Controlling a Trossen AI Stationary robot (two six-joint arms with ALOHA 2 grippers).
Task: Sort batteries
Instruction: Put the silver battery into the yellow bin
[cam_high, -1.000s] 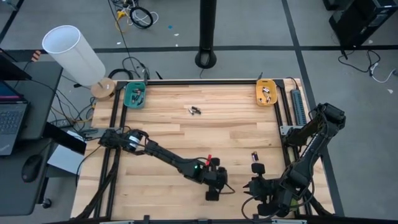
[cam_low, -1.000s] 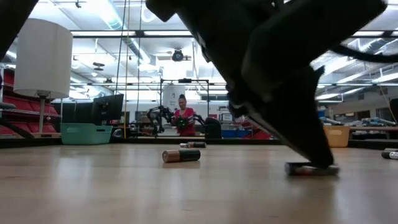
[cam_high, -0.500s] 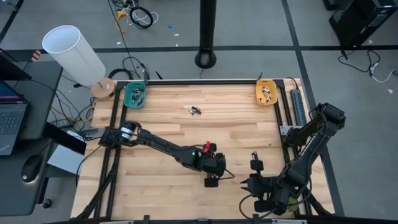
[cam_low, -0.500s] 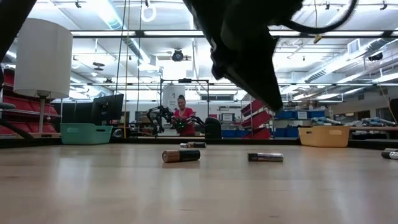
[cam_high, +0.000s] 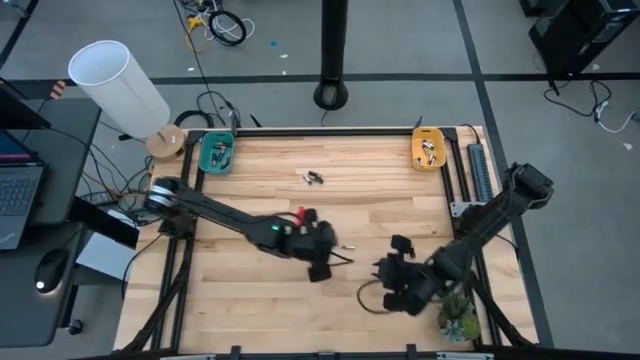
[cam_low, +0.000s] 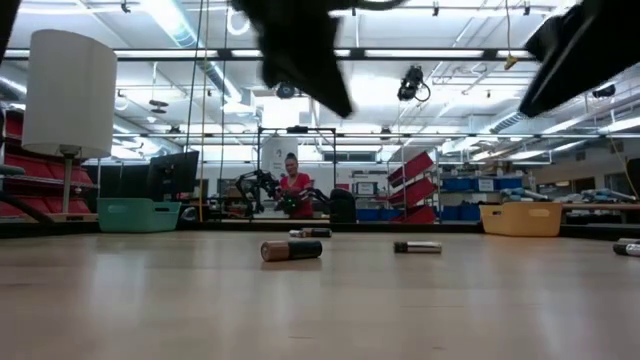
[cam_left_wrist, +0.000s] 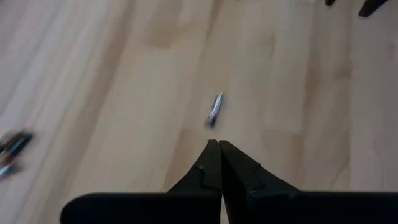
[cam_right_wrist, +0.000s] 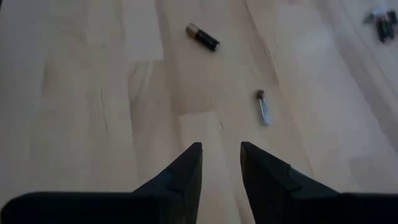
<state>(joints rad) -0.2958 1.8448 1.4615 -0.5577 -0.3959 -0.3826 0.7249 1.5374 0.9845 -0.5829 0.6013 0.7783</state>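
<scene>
Tabletop (cam_high: 260, 170) bears a slim battery (cam_left_wrist: 214, 109) just ahead of our closed left pincer (cam_left_wrist: 219, 149), lengthwise; our right pincer (cam_right_wrist: 221, 152) gapes empty.

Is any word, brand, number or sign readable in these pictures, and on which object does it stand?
None can be read.
The dark cylindrical battery with a copper-coloured end: any label is too blurred.
The slim silvery battery: its markings are too small.
The teal plastic tray and the orange plastic tray: no lettering shows.
</scene>
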